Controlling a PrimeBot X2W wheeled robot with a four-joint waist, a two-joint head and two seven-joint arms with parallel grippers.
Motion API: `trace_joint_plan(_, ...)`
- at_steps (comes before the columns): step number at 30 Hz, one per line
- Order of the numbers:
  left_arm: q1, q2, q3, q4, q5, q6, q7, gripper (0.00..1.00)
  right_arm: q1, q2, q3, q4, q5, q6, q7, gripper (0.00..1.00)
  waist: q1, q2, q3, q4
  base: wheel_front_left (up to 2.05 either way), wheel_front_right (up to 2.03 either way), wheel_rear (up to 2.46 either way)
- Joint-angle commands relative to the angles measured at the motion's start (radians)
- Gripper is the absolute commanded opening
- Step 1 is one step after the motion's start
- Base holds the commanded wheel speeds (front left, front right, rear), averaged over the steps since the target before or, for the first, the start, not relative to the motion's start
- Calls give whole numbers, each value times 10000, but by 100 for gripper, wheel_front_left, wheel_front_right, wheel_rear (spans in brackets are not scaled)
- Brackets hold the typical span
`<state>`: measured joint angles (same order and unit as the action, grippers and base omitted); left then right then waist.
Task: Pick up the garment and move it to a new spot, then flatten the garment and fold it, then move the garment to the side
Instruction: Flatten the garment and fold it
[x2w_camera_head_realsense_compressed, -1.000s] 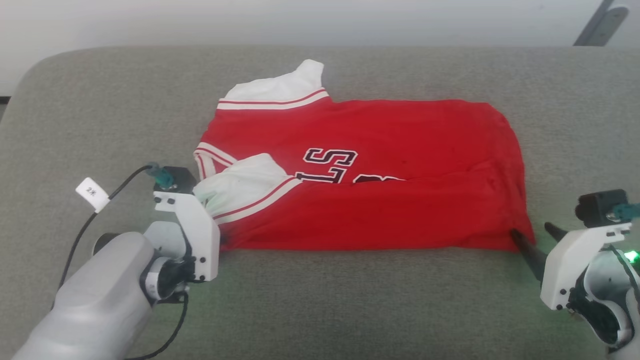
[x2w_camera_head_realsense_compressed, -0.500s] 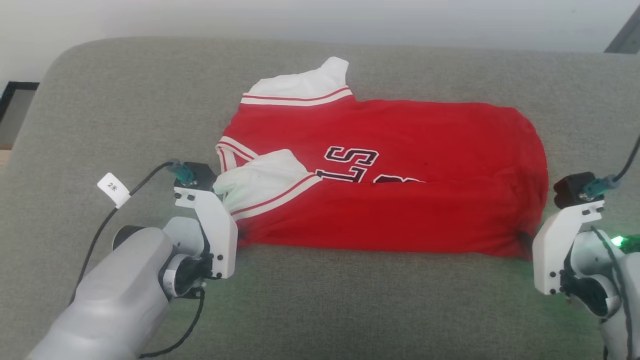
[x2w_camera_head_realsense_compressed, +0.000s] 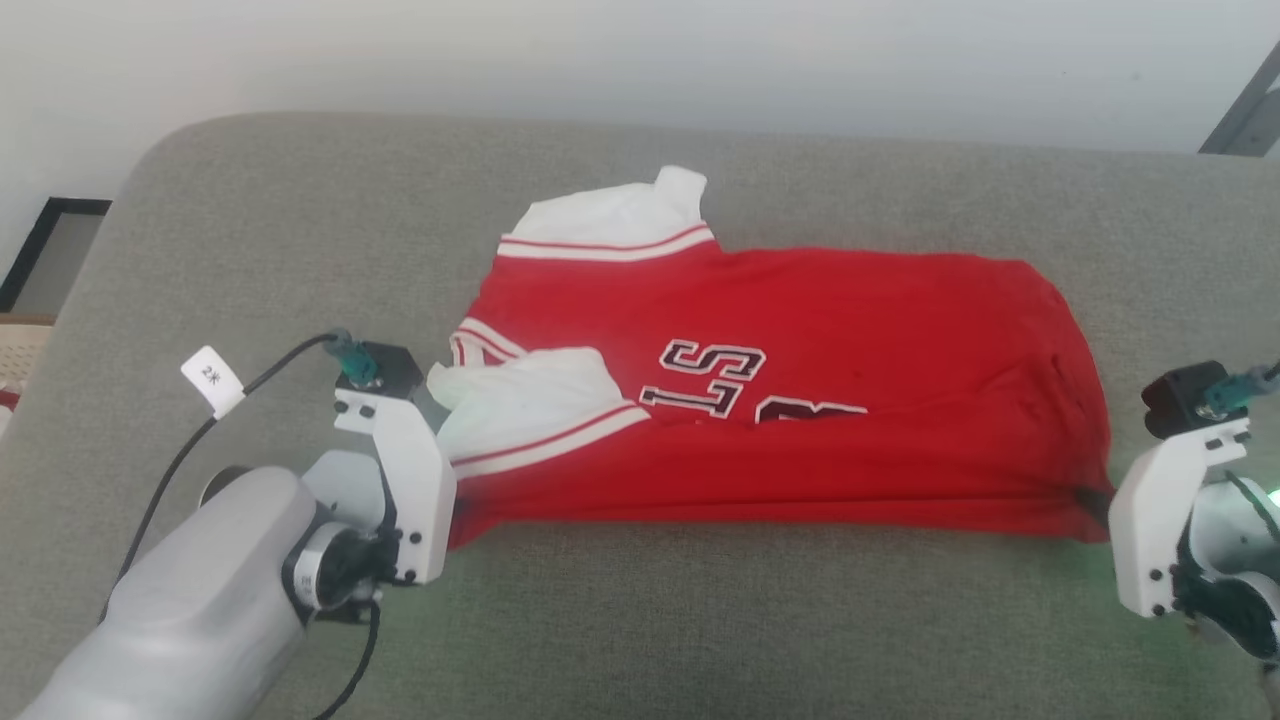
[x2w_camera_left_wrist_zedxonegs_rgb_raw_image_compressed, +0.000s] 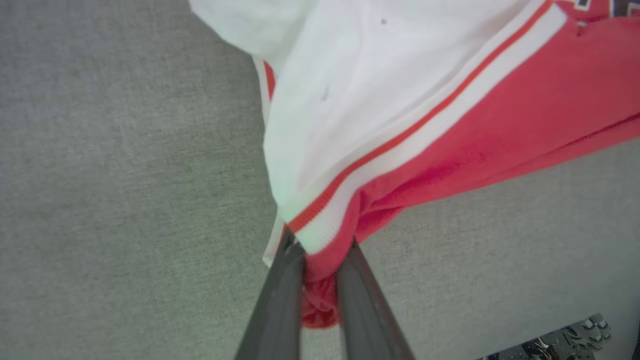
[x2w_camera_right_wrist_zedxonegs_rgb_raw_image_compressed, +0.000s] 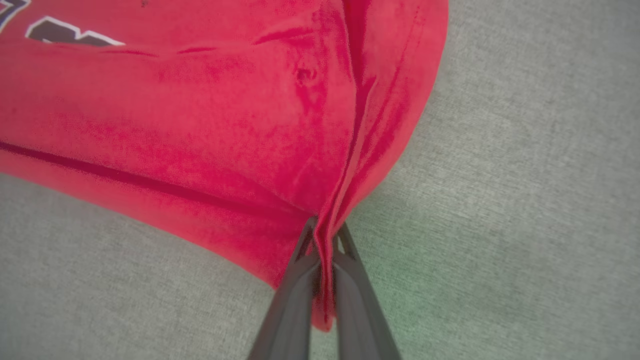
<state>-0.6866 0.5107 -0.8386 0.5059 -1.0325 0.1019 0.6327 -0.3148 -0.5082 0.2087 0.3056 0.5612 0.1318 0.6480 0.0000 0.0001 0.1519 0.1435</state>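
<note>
- the red jersey lies part-folded across the middle of the grey cushion, with its white panels toward the robot's left.
- a second ago the right gripper stood wide open just off the near hem corner; now its jaws are shut tight on a pleat of red cloth there.
- the left gripper is nearly closed, pinching the near corner below the striped trim.
- both near corners look held, so the near edge seems ready to lift for the next fold.
</note>
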Motion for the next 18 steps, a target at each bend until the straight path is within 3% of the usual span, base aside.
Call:
trace_joint_plan(1, 279, 316, -9, -396, 20, 278, 212, 0, 253, -264, -94, -217, 133, -22, 149, 0, 0, -1, -73, 28, 0, 0, 0)
trace_joint_plan(11, 1744, 1498, -131, -3798, -171, 2120, 1224, 0, 1633, -1192, -278, -1963, 697, -22, 1108, 0, 0, -1, -139, 26, 0, 0, 0)
trace_joint_plan(18, 2534, 1560, -239, -4555, -361, 2656, 1222, 0, 2296, -867, -635, -2193, 771, -21, 1169, 0, 0, -1, 2, -88, 0, 0, 0)
